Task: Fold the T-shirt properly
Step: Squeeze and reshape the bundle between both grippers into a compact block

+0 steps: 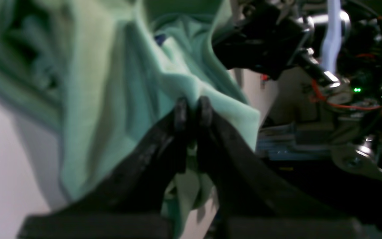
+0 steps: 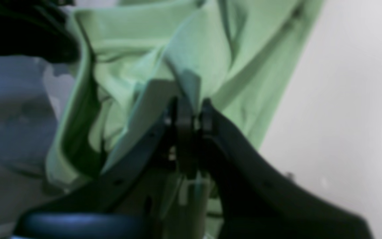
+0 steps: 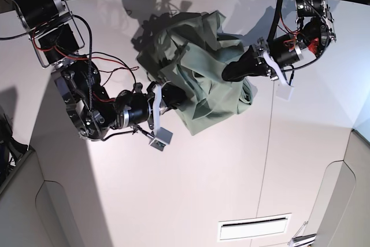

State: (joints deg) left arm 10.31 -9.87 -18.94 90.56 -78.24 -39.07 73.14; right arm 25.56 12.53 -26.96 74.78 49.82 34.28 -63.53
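Closest to my left wrist camera: my left gripper (image 1: 192,111), jaws pressed together on a fold of the T-shirt (image 1: 111,99). The cloth comes up between the two black fingers (image 1: 180,113) and bunches again below them. Pale green fabric fills the left half of that view in loose vertical folds (focus is soft, so the weave is not readable).

Right wrist camera: my right gripper (image 2: 191,114), jaws likewise closed, pinching a ridge of the T-shirt (image 2: 211,59). Fabric drapes above and to both sides of the fingers (image 2: 207,113); a darker seam or trim line runs along its left edge.

Base view, further out: the T-shirt (image 3: 202,79) is a crumpled heap, gathered between my two arms over the upper middle of the white table (image 3: 191,189). It is held by both grippers, the gripped parts drawn up; whether its lowest folds still rest on the surface or the whole of it hangs lifted, I cannot tell. My right gripper (image 3: 173,95) enters the heap from that view's left, my left gripper (image 3: 234,70) from its right, both tips buried in folds. The cloth throws a shadow on the table toward the far edge.

Beyond the left jaws in the wrist view: the other arm's black housing (image 1: 264,39) with red wiring (image 1: 343,104).
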